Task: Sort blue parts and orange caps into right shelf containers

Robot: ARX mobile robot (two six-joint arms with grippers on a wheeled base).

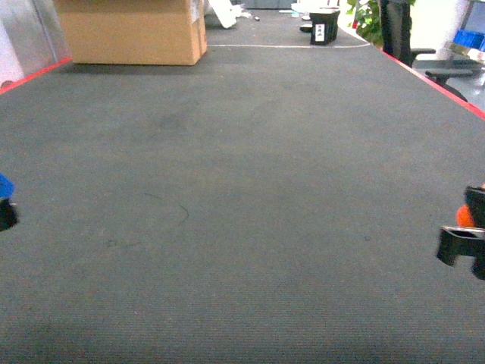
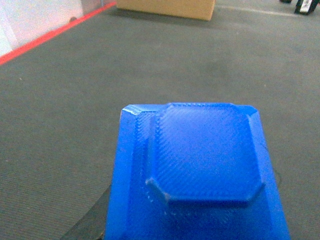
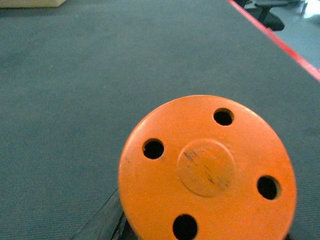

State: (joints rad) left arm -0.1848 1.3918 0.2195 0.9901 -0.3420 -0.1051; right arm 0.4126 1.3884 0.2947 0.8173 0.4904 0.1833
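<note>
My left gripper (image 1: 4, 205) was clamped on a blue part (image 2: 200, 175), a squarish block with a raised chamfered top, filling the left wrist view; my right gripper (image 1: 462, 243) was closed round an orange cap (image 3: 207, 167), a round disc with four holes and a scuffed centre boss. In the head view both sat low at the far left and right edges, only slivers of blue and orange showing. My read: both picks done, carry step in hand. No shelf or containers showed anywhere, so the next move called for the base to turn or drive right until the shelf showed, grips kept firm. Below lay a dark grey tabletop with red tape lines (image 1: 432, 80) down both sides. A cardboard box (image 1: 132, 30) stood at the far left, office chair (image 1: 436, 64) and plant far right.
</note>
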